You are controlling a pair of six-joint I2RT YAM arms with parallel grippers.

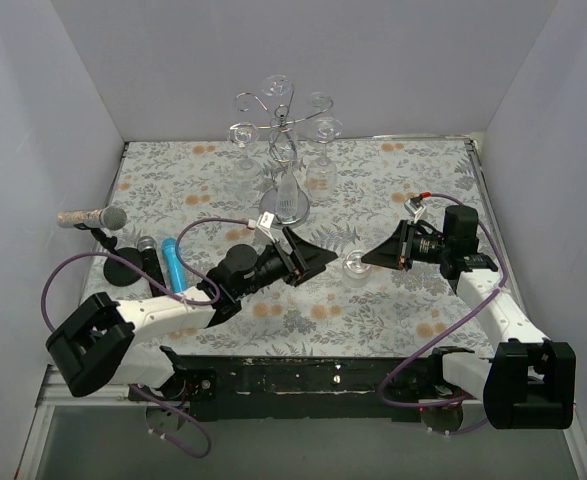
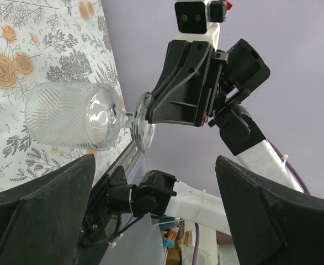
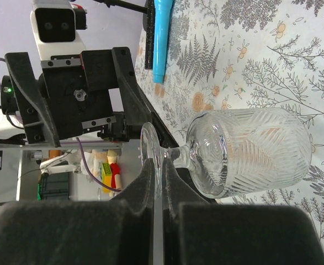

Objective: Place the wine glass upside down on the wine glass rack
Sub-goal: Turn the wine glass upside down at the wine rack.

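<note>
Well in front of the wine glass rack (image 1: 283, 140), the wine glass (image 3: 244, 152) is held bowl-down, its foot pinched in the closed right hand (image 3: 157, 172), the left hand (image 1: 325, 258) gaping empty, so the hanging is not yet done.

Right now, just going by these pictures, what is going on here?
The right end effector is shut on the foot of the wine glass, which is upside down, with its bowl toward the flowered table. The left end effector is open and faces the glass from the other side without touching it. The wine glass rack stands at the far edge, so the glass is not yet on it.
</note>
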